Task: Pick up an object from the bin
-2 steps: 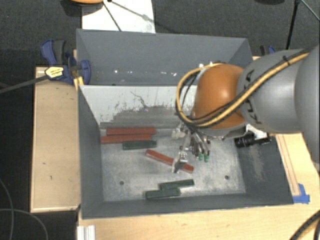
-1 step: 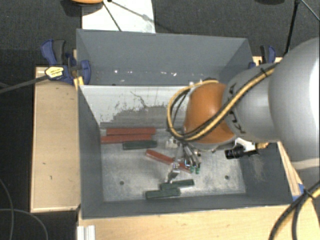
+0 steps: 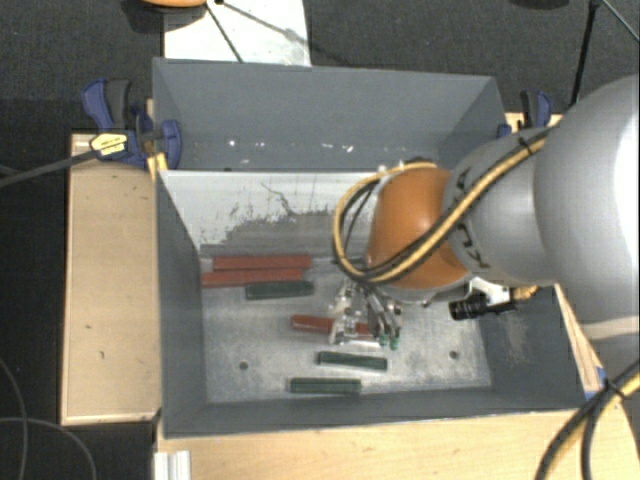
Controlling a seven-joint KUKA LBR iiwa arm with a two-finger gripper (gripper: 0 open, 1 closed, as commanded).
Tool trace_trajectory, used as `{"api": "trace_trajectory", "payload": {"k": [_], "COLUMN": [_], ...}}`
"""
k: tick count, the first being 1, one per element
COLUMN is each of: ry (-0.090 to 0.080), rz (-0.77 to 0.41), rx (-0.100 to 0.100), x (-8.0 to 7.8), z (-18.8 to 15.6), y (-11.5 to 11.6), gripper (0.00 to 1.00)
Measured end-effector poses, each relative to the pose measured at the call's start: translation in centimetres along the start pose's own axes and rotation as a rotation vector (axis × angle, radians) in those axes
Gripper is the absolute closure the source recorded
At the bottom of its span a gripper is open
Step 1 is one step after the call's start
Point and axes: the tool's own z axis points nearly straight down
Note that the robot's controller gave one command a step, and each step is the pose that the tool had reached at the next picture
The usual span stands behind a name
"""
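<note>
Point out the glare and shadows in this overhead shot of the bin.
Camera view: tiny glints line the back wall of the bin. Same view: a soft sheen lies on the grey arm and its orange cover. The floor looks darker beneath the arm, right of the gripper.

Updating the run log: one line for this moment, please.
hand low in bin | beside short red stick | green stick just below
</note>
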Motion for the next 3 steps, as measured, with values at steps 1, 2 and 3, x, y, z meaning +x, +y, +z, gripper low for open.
{"api": "trace_trajectory", "payload": {"k": [1,2,3], "ry": [0.000,0.003,0.002], "rz": [0.001,0.001,0.001], "rx": [0.000,0.001,0.001], "x": [0.0,0.1,0.1], "z": [0.0,-0.2,-1.1], "y": [0.0,0.0,0.0], "gripper": [1.00,1.00,1.00]}}
